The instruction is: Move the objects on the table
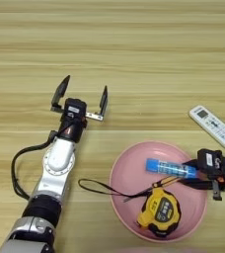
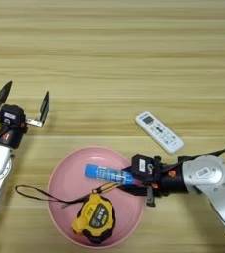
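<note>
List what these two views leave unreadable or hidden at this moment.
- Right gripper: its fingers merge with the blue tube at the pink bowl's rim; open or shut cannot be told.
- Thin tan item: only a sliver shows by the tape measure.
- White remote: button markings too small.
- Left gripper: open, empty; its arm is cut off at the bottom edge.

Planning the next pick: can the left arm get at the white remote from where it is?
Probably not easily. The left gripper hovers open over bare table, while the white remote lies far across, beyond the pink bowl; the right gripper sits much nearer.
</note>
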Robot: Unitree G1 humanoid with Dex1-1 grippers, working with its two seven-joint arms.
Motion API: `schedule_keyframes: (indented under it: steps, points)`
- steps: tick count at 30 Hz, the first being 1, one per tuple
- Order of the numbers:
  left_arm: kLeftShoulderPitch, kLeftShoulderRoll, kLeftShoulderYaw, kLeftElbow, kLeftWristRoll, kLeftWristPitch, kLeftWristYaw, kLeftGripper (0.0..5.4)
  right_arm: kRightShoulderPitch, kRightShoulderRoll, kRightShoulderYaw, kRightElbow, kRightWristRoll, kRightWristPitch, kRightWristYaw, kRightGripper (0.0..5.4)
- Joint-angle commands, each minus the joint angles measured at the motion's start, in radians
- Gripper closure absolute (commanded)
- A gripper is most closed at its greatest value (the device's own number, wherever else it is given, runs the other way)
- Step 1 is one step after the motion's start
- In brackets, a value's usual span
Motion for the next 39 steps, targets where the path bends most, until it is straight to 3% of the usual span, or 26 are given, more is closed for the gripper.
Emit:
schedule_keyframes:
  steps: [1,12,17,26,39]
  points:
    - [-0.013,0.003,-0.003,0.01,0.008,-0.011,0.006,0.0,-0.013,-0.008,-0.031,-0.015,0.024,0.016,0.006,4.08]
    - [-0.019,0.004,-0.002,0.024,0.009,-0.018,0.009,0.0,-0.033,-0.008,-0.081,0.018,0.059,0.024,0.0,4.08]
    - [-0.022,0.005,-0.002,0.029,0.009,-0.021,0.009,0.0,-0.079,0.015,-0.127,0.09,0.061,0.044,-0.045,4.08]
    - [-0.026,0.008,-0.002,0.039,0.008,-0.025,0.011,0.0,-0.155,0.068,-0.198,0.16,0.125,0.159,-0.11,4.08]
    - [-0.035,0.01,0.001,0.056,0.008,-0.035,0.013,0.0,-0.129,0.067,-0.118,0.238,0.017,0.133,-0.113,4.08]
